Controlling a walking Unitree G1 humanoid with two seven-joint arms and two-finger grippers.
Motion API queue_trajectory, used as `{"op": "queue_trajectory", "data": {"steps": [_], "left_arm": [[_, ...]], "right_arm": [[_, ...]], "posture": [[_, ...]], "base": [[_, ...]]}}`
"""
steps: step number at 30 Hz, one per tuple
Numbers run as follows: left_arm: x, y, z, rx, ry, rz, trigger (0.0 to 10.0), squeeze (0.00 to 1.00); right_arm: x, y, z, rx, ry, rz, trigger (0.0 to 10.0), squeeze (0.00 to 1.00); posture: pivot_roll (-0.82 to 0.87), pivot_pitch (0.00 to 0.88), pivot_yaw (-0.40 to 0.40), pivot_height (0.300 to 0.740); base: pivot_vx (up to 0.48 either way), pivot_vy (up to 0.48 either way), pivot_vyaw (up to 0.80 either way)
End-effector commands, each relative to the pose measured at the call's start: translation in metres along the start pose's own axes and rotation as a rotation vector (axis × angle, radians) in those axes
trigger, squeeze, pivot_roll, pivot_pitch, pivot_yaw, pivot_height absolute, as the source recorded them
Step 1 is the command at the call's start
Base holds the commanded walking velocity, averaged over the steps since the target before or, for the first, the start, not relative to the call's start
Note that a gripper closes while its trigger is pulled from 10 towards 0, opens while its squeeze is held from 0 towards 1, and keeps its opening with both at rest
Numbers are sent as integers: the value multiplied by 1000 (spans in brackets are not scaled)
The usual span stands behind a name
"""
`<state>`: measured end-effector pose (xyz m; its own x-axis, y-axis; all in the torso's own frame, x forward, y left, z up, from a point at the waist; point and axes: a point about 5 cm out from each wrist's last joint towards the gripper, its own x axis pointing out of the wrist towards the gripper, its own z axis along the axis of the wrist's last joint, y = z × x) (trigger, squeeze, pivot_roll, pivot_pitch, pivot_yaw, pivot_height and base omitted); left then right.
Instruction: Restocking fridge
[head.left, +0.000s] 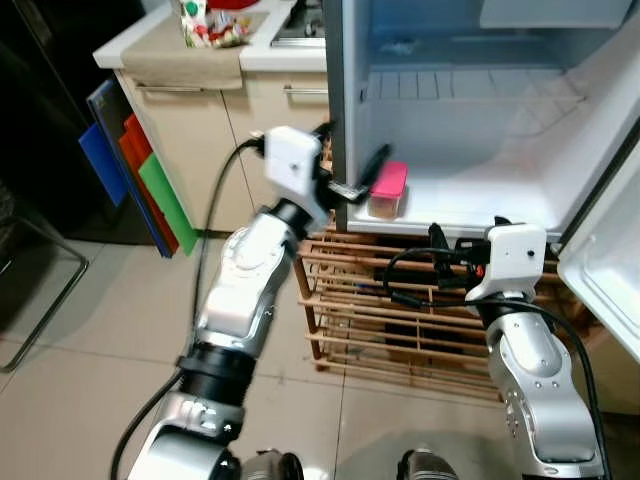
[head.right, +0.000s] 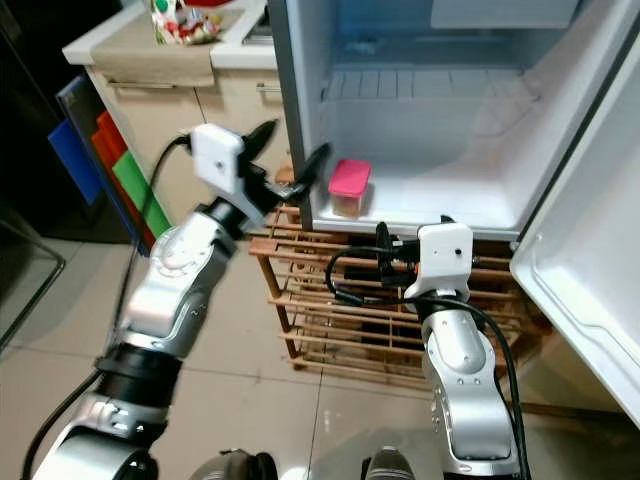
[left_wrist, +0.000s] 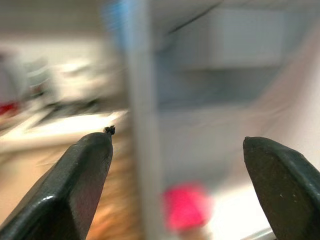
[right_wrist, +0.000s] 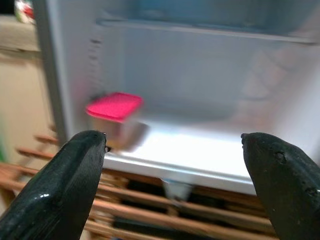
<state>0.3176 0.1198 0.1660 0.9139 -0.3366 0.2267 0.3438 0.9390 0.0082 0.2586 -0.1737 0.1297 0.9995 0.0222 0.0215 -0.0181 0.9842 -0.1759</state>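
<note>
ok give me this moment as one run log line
task: restocking fridge | pink-lidded container on fridge floor, front left corner | left end effector open at fridge edge, empty | right end effector open, low, empty

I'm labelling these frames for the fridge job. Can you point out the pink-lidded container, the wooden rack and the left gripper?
Container (head.left: 388, 184), left eye view, on its pink lid.
Wooden rack (head.left: 400, 320), left eye view, on a slat under the fridge.
Left gripper (head.left: 352, 168), left eye view, midway between its open fingertips.
</note>
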Motion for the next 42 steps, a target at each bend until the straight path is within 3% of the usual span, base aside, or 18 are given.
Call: {"op": "queue_trajectory", "data": {"steps": [1,3,5,8,13,21,26,29,42], "left_arm": [[-38,38,-29,-13,159,196,10000,0],[-60,41,-39,-39,228,223,10000,0],[-64,35,-39,-27,231,190,10000,0],[-56,21,-30,-51,184,117,10000,0],[-30,14,-25,-68,162,98,10000,0],[-25,10,-23,-45,183,94,10000,0],[-20,6,-22,-19,172,94,10000,0],[-16,3,-16,-45,138,75,10000,0],[-6,0,-18,-67,152,59,10000,0]], "right_arm": [[-4,-13,-5,-31,13,-42,10000,0],[-11,-22,-13,-27,39,-70,10000,0],[-15,-26,-19,-26,58,-81,10000,0],[-13,-25,-22,-33,52,-63,10000,0],[0,-17,-14,-50,-4,-35,10000,0],[-1,-17,-19,-45,-2,-41,10000,0],[-6,-16,-23,-41,8,-43,10000,0],[-8,-16,-24,-42,9,-45,10000,0],[-14,-21,-27,-51,21,-72,10000,0]], "posture": [[-142,0,96,740],[-132,0,84,740],[-129,0,73,740],[-130,0,69,740],[-139,0,73,740],[-140,0,75,740],[-151,0,80,740],[-159,0,83,740],[-191,0,106,740]], "base": [[0,0,0],[0,0,0],[0,0,0],[0,0,0],[0,384,0],[0,466,0],[0,0,0],[0,0,0],[442,0,0]]}}
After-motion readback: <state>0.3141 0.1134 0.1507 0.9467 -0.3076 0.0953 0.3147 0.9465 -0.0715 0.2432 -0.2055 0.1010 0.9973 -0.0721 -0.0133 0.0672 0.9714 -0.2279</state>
